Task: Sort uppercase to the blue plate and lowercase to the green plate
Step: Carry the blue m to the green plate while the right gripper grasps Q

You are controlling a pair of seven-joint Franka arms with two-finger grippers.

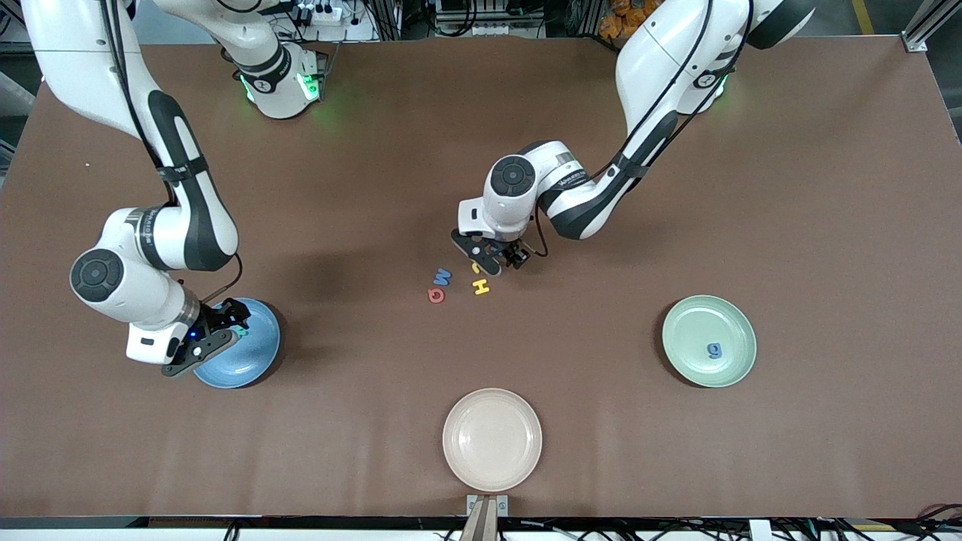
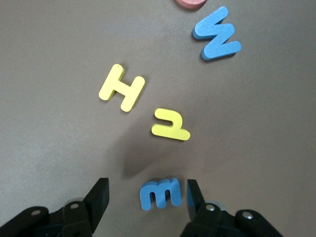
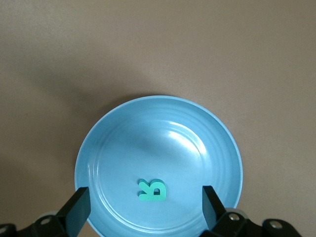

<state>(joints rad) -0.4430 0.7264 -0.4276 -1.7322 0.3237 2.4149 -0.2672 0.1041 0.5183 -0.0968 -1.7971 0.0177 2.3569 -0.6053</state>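
Note:
My left gripper [image 1: 502, 259] is low over the letter cluster at mid-table, open, its fingers either side of a small blue m [image 2: 160, 193] lying on the table. Close by lie the yellow hooked letter [image 2: 170, 124], the yellow H [image 2: 122, 87], the larger blue W [image 2: 217, 39] and the red Q [image 1: 436, 295]. My right gripper [image 3: 144, 207] hangs open over the blue plate [image 3: 163, 133], where the teal R [image 3: 153, 190] lies flat. The green plate [image 1: 699, 330] toward the left arm's end holds a small blue letter [image 1: 714, 350].
A cream plate [image 1: 492, 439] sits near the table edge closest to the front camera, nearer than the letter cluster. Brown tabletop runs between the three plates.

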